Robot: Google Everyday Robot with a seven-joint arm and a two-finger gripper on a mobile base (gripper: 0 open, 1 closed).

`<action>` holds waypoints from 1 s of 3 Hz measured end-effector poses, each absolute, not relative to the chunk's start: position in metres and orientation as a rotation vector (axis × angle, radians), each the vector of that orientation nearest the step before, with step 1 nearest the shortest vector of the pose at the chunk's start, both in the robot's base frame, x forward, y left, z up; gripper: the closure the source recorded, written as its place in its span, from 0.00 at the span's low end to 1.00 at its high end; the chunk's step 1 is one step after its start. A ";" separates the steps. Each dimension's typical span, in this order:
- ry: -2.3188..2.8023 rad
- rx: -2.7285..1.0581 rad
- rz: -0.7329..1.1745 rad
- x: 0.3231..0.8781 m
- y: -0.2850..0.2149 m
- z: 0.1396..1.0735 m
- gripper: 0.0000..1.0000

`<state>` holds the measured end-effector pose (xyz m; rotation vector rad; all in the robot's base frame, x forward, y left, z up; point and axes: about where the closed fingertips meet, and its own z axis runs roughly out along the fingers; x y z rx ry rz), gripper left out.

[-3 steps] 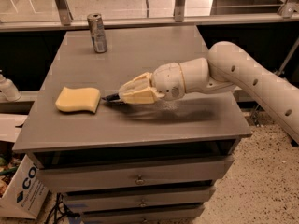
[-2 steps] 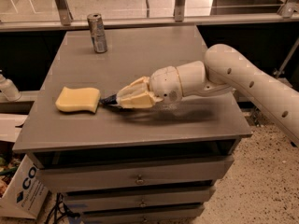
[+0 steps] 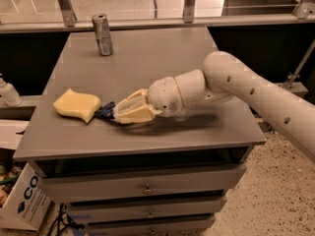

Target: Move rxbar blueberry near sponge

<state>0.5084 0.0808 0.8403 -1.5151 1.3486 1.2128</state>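
The pale yellow sponge (image 3: 77,104) lies on the left part of the grey table top (image 3: 147,58). The dark navy rxbar blueberry (image 3: 105,111) lies just right of the sponge, touching or almost touching it; only its left end shows. My gripper (image 3: 118,113) reaches in from the right, low over the table, with its cream fingers (image 3: 133,113) opening around the bar's right end. The white arm (image 3: 256,92) stretches off to the right edge of the view.
A silver can (image 3: 102,34) stands upright at the back left of the table. Drawers (image 3: 142,186) sit under the top. A cardboard box (image 3: 22,200) is on the floor at the lower left. A railing runs behind the table.
The gripper has moved left with the bar, bringing the bar's end up against the sponge. The sponge has shifted slightly left and turned; the can has not moved.
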 end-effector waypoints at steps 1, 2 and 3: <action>1.357 -1.520 1.235 0.503 0.087 0.837 0.61; 1.357 -1.528 1.243 0.500 0.092 0.839 0.38; 1.361 -1.536 1.242 0.498 0.096 0.841 0.14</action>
